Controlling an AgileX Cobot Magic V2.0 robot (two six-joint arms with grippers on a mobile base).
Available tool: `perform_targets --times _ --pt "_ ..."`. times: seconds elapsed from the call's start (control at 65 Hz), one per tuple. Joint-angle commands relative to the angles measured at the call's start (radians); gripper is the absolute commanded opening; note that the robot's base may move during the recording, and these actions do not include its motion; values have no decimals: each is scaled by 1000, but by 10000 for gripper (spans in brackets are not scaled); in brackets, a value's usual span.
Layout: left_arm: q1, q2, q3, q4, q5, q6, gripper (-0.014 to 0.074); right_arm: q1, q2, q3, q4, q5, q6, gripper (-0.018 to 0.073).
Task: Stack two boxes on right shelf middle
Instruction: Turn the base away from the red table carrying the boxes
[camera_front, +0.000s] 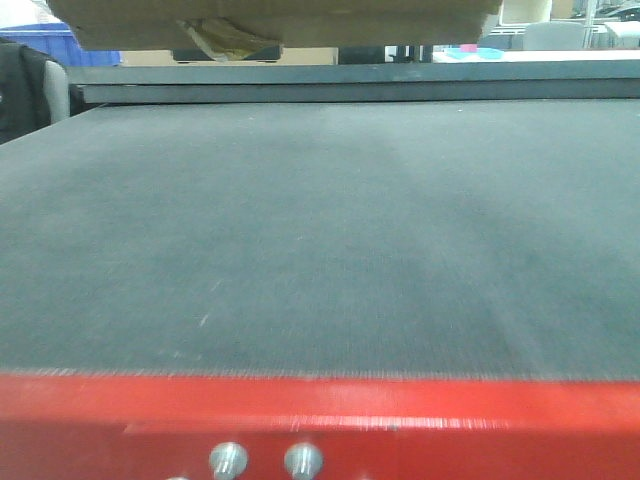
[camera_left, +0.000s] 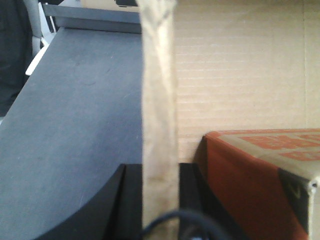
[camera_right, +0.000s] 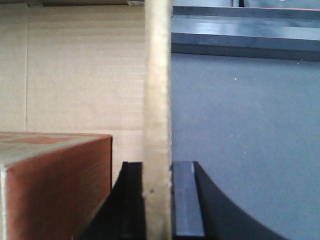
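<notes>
The left arm's fingers (camera_left: 131, 200) are clamping a thin upright wall of the brown cardboard box (camera_left: 159, 100), one finger on each face. The right arm's fingers (camera_right: 134, 200) are pinching the opposite wall in the same way. The box is therefore hanging between the two arms, its long axis running from one pair of fingers across to the other. Neither arm is sitting nearer than its partner, since each is holding its own end. Inward of both pairs of fingers, a carton with red print (camera_left: 260, 170) is lying inside the box, just beside the gripped walls and against the pale corrugated inner face. Outward of the fingers and below them, the dark grey felt-like platform (camera_front: 320, 230) is spreading wide and flat, its red rim (camera_front: 320, 420) lying toward the robot. In the front view the box is showing only at the top edge, well above the felt, with a crumpled tape scrap (camera_front: 215, 40) dangling under it. Beyond the platform a grey ledge (camera_front: 350, 80) is running across. The shelf and the second box are showing as the felt-topped platform and the red-printed carton. Judging from this, the coming move is depending on both arms travelling together and level, because the thin walls are likely to bend if the fingers drift apart.
</notes>
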Motion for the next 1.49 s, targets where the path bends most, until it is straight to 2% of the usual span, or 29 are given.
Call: perform_targets --times 0.0,1.478 --pt "0 -19 -16 38 -29 0 -111 -7 -26 -19 -32 -61 -4 -154" --pt "0 -19 -16 38 -29 0 -111 -7 -26 -19 -32 -63 -4 -154"
